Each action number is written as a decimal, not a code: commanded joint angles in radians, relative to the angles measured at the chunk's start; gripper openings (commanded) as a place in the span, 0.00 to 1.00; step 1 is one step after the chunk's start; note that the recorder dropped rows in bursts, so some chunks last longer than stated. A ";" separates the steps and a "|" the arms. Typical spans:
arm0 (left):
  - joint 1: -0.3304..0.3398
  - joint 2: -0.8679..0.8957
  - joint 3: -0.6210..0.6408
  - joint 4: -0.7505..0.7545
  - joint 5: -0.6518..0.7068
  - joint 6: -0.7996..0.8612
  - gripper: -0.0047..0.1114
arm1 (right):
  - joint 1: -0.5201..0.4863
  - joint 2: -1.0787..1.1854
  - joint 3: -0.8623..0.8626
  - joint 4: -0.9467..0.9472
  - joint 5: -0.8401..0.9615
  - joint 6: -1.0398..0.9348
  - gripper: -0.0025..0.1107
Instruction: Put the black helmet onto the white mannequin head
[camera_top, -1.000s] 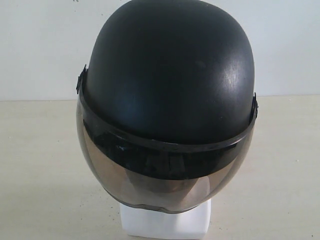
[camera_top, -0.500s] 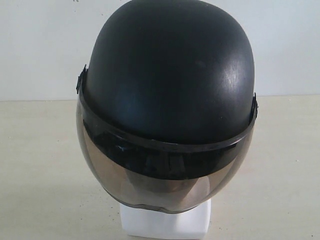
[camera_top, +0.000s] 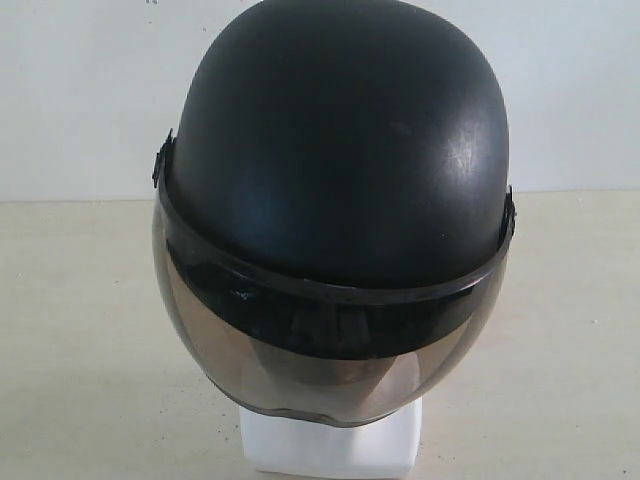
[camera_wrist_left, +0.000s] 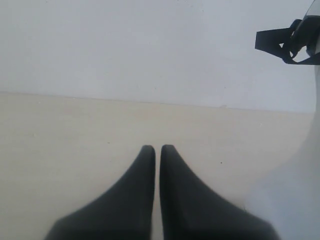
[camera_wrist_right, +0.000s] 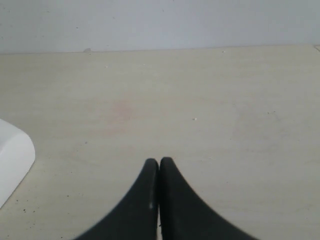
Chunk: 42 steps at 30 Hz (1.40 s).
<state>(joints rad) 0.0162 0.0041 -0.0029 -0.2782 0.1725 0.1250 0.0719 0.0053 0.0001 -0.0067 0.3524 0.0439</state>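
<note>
**Seated on top, nothing gripped**

The left claw (camera_wrist_left: 157, 147) is pressed together and pinches nothing above the pale beige desk (camera_wrist_left: 60, 130). The right claw (camera_wrist_right: 159, 161) is likewise pressed together and empty. In the exterior view, the matte black helmet with a smoke-tinted curved visor (camera_top: 340, 150) fills the centre of the frame. It sits over the glossy white mannequin head (camera_top: 330, 450), whose blocky neck base shows at bottom centre.

table (camera_top: 80, 330): pale beige, faintly speckled | wall (camera_top: 80, 90): plain white, behind table
</note>
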 joint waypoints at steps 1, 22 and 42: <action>-0.007 -0.004 0.003 -0.022 -0.015 0.003 0.08 | -0.002 -0.005 0.000 -0.002 -0.003 0.001 0.02; -0.007 -0.004 0.003 0.246 0.076 -0.238 0.08 | -0.002 -0.005 0.000 -0.002 -0.003 0.001 0.02; -0.007 -0.004 0.003 0.238 0.113 -0.132 0.08 | -0.002 -0.005 0.000 -0.002 -0.003 0.001 0.02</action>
<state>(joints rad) 0.0123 0.0041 -0.0029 -0.0345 0.2864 -0.0112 0.0719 0.0053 0.0001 -0.0067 0.3524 0.0439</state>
